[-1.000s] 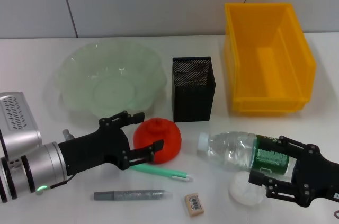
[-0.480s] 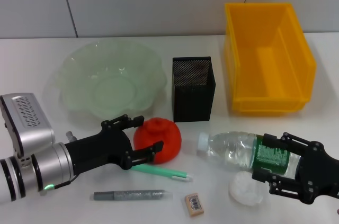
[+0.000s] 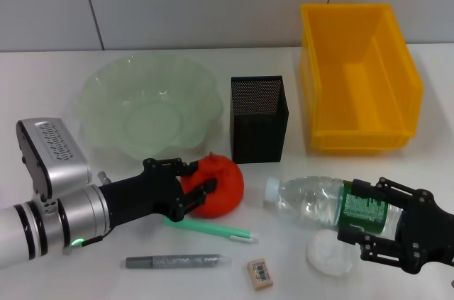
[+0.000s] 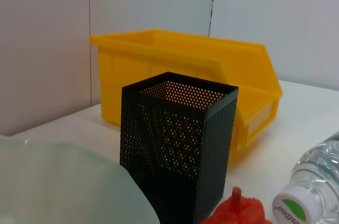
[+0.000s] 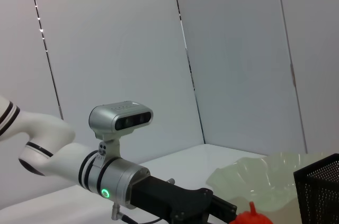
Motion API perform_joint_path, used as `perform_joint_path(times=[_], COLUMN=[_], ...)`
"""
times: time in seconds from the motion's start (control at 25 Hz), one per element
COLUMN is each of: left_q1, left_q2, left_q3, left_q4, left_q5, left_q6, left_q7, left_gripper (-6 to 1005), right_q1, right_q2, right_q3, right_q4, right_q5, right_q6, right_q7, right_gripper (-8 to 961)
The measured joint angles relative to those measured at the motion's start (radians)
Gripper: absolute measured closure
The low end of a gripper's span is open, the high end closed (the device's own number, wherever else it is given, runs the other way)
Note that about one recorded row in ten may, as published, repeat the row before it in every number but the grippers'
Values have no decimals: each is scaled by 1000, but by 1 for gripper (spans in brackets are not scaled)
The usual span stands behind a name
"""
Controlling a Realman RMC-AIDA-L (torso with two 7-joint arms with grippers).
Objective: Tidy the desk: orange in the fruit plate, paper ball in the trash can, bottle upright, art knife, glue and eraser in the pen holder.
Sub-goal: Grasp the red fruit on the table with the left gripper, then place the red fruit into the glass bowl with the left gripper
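The fist-sized red-orange squat orange [image 3: 218,185], with a small knob on top, rests on the white table [image 3: 42,94] just in front of the black metal mesh pen holder [image 3: 258,119] and near the front rim of the wide translucent pale-green fruit plate [image 3: 106,94]. The left end effector [image 3: 191,185] has its black fingers closed around the left side of the orange, one finger above and one at its middle; a second ago these fingers stood spread just short of the fruit, and the left arm has since advanced toward it. The clear plastic bottle [image 3: 312,199] with green label and white cap lies on its side to the right of the orange, and the right end effector [image 3: 365,225] is clamped on its labelled body, sitting in the same place as a second ago. A white crumpled paper ball [image 3: 328,252] lies just in front of the bottle. A green pen-shaped tool [image 3: 213,229], a grey stick [image 3: 177,262] and the tiny tan eraser [image 3: 259,274] with barcode sticker lie along the front edge. The large bright yellow rectangular trash can [image 3: 397,52] stands at the far right.
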Motion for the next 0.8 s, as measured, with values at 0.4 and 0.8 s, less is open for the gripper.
perform_joint_path(times=[0.4,0.8], left_q1=[-3,140], left_q2=[0,8], left_q3=[0,-15], left_q4=[-2,174], left_q5=[5,-28], left_q6=[-2,319], left_q7=[0,-35], left_gripper=[798,877], right_q1=[0,0], right_q2=[1,1], right_q3=[0,0], right_q4=[-3,-2], right_q5=[0,0], right_q6=[7,8], right_q7=[0,-1], right_gripper=[163,164])
